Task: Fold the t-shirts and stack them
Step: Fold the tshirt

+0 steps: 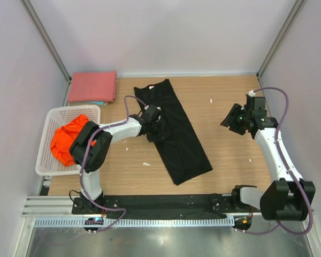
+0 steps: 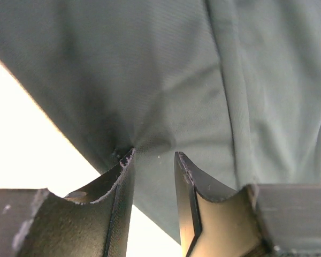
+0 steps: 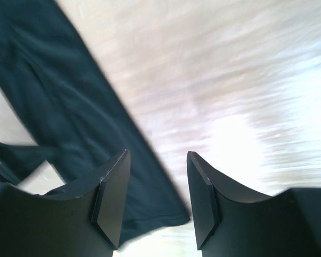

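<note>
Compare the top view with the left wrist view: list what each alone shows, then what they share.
Top only: the folded pink shirt, the orange shirt in the basket, and the right gripper, open above the table. Left wrist only: cloth puckering at one fingertip. Both: the black shirt and the left gripper, jaws apart.
</note>
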Controlling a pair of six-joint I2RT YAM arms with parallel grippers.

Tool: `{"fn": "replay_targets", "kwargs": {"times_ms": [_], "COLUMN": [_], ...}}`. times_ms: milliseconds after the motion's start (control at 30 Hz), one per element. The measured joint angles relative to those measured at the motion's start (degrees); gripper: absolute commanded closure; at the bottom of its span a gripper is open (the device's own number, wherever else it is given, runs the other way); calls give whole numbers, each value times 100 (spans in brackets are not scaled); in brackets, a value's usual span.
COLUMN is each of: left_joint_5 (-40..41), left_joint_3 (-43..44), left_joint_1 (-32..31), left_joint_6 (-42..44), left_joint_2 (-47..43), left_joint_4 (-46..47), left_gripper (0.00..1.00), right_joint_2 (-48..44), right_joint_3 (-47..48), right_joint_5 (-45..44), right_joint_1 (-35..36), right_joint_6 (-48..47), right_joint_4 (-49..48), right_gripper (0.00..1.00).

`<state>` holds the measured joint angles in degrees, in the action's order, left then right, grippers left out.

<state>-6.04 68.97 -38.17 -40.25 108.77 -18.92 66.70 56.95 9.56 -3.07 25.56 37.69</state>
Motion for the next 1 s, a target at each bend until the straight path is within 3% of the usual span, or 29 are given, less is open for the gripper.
{"fn": "replay_targets", "kwargs": {"times_ms": [333, 667, 833, 1000], "left_joint_5": [199, 37, -17, 15], "left_joint_3": [-223, -765, -1480, -2310], "left_joint_1": [647, 588, 258, -476], "left_joint_6": [385, 520, 284, -299], "left_joint_2": [-431, -1779, -2800, -3392], "left_joint_4": [-868, -1287, -1314, -1204], "left_gripper": [59, 53, 51, 50], "right_joint_2": [1202, 800, 243, 83], "right_joint_3": [-798, -1797, -2194, -2205], "right_joint_5": [94, 280, 258, 160], "right_joint_1": [1453, 2605, 2957, 3421], "right_joint_6": [-33, 411, 734, 1025], "right_joint_4": [-254, -796, -796, -866], "right_gripper": [50, 50, 50, 51]}}
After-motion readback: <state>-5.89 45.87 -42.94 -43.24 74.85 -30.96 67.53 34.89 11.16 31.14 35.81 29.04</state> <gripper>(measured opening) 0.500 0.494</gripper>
